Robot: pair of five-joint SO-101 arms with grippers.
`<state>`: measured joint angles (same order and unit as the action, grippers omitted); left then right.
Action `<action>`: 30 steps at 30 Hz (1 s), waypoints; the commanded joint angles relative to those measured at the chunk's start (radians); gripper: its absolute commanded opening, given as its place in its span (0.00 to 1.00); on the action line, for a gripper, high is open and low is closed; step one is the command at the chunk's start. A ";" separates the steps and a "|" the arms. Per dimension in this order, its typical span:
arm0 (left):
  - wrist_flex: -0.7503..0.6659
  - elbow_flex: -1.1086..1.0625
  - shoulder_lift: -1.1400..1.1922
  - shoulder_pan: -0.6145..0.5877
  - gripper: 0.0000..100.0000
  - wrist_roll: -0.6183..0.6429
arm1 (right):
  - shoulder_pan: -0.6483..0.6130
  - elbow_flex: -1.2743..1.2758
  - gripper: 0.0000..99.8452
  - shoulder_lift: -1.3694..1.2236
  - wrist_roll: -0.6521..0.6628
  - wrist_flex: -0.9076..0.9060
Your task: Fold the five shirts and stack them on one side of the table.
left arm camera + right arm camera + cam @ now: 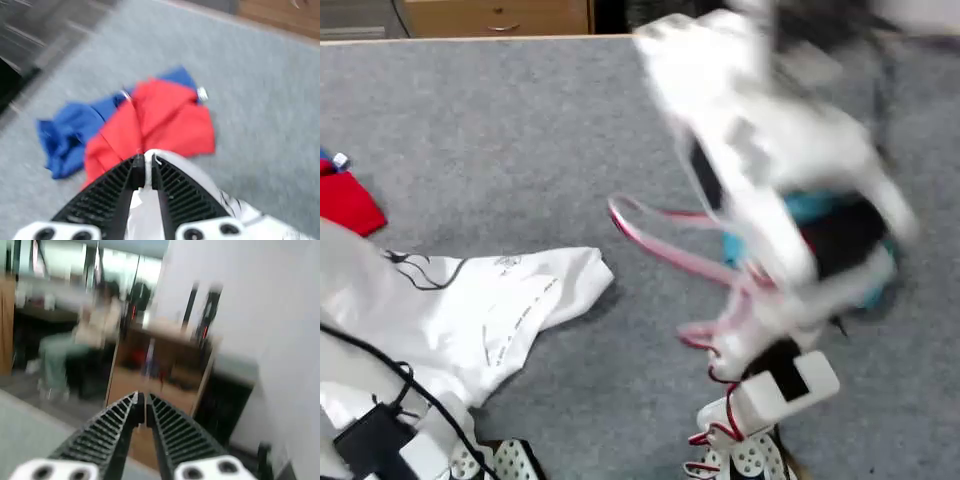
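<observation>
White shirt (510, 300) pinched in the left gripper (144, 161), while the right gripper (144, 400), fingers pressed together and empty, should probably open and take the opposite hem evenly.

The high camera looks down on the grey table (520, 120) from above. The left wrist camera hangs close over it, sharing the red shirt (160, 120) at nine o'clock and the white shirt (200, 185) at seven. The right wrist camera faces into the room.
</observation>
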<state>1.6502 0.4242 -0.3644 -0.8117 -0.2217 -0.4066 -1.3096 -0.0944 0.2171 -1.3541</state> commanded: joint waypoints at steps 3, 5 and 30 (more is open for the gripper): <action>-0.221 -0.404 -0.009 0.035 0.03 -0.006 | -0.117 0.395 0.01 -0.091 0.006 -0.011; -0.313 -0.532 -0.011 -0.004 0.03 -0.006 | -0.170 0.547 0.01 -0.131 0.009 -0.012; -0.580 -0.777 -0.002 -0.157 0.03 -0.005 | -0.198 1.024 0.01 -0.516 -0.052 0.189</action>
<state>1.0748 -0.3460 -0.3567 -0.9682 -0.2217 -0.6859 -0.1880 -0.6068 0.1726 -1.1884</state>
